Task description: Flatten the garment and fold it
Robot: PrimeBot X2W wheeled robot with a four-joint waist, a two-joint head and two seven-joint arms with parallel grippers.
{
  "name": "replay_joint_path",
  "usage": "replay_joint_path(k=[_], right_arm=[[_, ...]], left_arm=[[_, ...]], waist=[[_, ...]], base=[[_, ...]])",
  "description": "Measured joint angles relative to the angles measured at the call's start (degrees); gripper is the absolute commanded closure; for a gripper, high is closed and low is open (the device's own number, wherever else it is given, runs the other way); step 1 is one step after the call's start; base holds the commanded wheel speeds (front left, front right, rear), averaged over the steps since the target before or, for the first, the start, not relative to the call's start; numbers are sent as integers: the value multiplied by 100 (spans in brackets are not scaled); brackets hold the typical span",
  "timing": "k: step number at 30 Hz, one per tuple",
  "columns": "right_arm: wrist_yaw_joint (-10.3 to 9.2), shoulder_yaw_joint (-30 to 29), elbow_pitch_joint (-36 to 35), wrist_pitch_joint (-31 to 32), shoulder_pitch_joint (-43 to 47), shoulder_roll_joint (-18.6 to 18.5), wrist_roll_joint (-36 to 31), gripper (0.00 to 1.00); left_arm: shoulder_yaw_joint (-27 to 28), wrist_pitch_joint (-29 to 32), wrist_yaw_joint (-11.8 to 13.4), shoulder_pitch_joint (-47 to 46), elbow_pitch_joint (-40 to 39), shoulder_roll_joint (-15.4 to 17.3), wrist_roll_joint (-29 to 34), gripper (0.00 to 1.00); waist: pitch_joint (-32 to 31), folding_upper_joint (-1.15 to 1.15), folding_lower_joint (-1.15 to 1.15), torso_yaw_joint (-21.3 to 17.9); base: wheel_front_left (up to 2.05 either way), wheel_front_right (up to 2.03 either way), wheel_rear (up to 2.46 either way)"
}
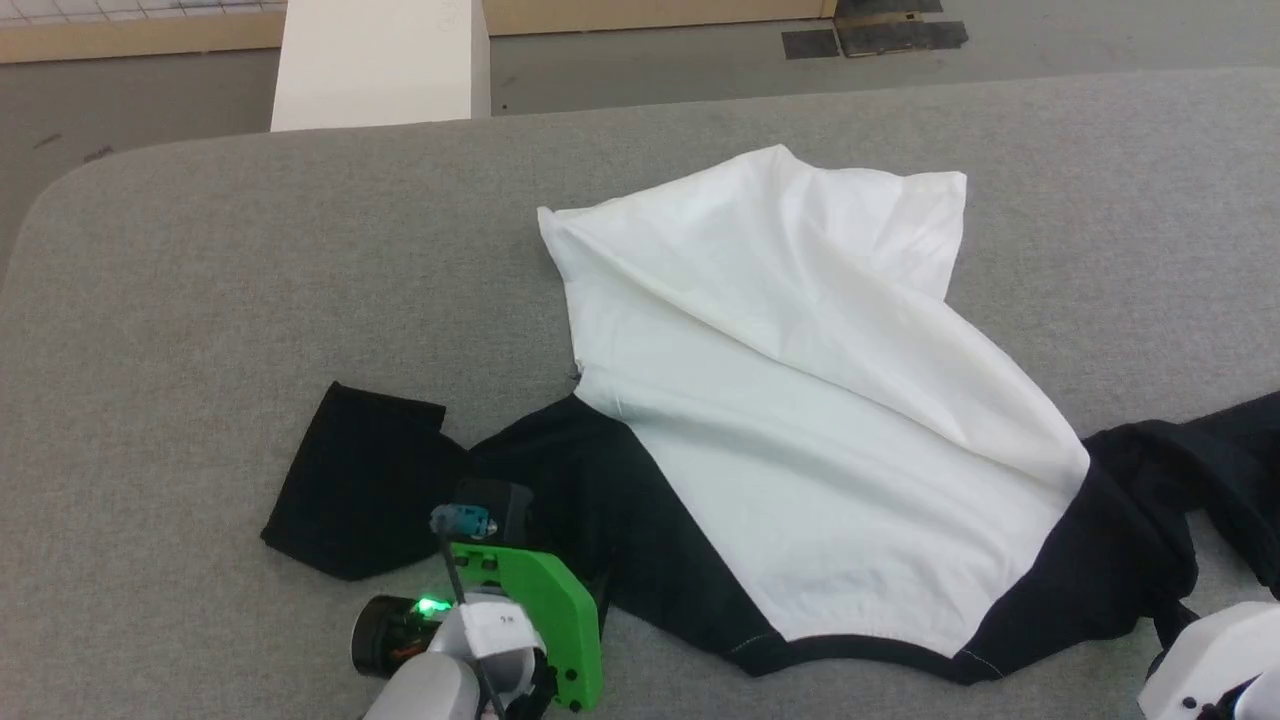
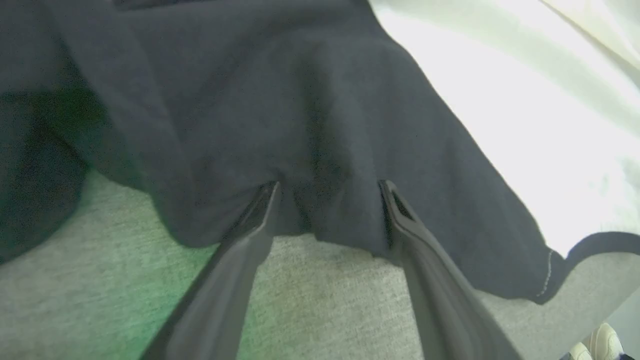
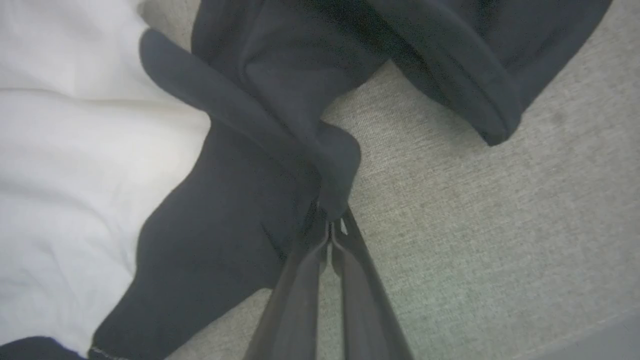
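Left wrist view is showing the left gripper [image 2: 330, 184] standing wide, its fingertips meeting the edge of the black cloth (over or under it, I cannot tell). The right gripper [image 3: 328, 222] is pinching shut on a bunched black fold. Outward, the garment [image 1: 800, 400] is lying across the middle and lower right of the head view on the grey table [image 1: 200, 300], its white panel creasing diagonally. Flattening is only beginning, I judge; all the folding is waiting.
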Motion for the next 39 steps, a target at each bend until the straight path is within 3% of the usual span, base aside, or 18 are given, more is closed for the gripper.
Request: replay_joint_path(k=[2,3,4,5,14,23,30,35,39], right_arm=[[0,2,-4,-4,-3,0,8,100],[0,3,-7,-5,-4,0,15,100],[0,4,-13,-5,-4,0,30,100],[0,7,-20,-5,-4,0,35,100],[0,127,-469,42,-4,0,31,100],[0,546,-2042,925,-332,-16,-460,100],[0,1146,-2318,1697,-2087,-786,-512,100],[0,1448,-1655,1880,-3809,-1217,-469,100],[0,1548,-1012,1777,-5099,-1355,-552,100]], left_arm=[[-96,137,7,-62,3,71,54,4],[-132,197,5,-88,3,102,86,65],[-151,234,4,-107,2,129,123,86],[-156,237,4,-109,2,148,138,100],[-160,-7,-88,-55,-249,297,156,100],[517,-268,-634,-252,-1794,401,-797,100],[1066,468,-838,-1676,-1991,831,-1296,100],[1381,646,-800,-3215,-1571,1045,-1210,100],[1445,603,-693,-4427,-1126,1128,-902,100]], waist=[[5,0,0,-6],[6,0,0,-8],[7,0,0,-9],[7,0,0,-9],[-55,0,0,13],[-119,0,0,2],[173,0,1,-63],[562,0,1,-140],[930,0,2,-194]], base=[[0,0,0],[0,0,0],[0,0,0],[0,0,0],[0,0,0],[0,0,0],[0,0,0],[0,0,0],[0,0,0]])
